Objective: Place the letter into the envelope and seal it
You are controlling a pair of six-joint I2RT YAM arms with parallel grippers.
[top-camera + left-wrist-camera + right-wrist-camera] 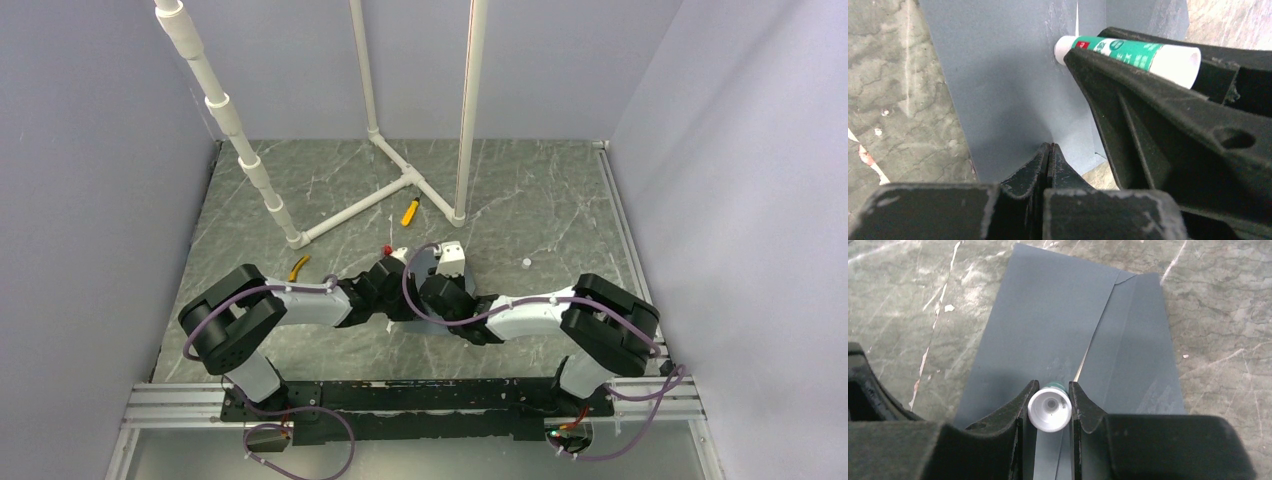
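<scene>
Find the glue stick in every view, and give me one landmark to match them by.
Top external: cannot be made out among the arms at centre.
Left wrist: upper right, the glue stick lies slantwise, tip toward the envelope.
Right wrist: bottom centre, white end facing the camera, held in the right gripper.
Shared landmark: the blue-grey envelope, in both wrist views.

The left hand (1049, 149), fingers pressed together, meets the envelope (998, 85), which a green-white tube (1128, 51) touches.

Marbled grey table (560, 200); flat on it, the envelope (1048, 315); white pipe frame (350, 210).
</scene>
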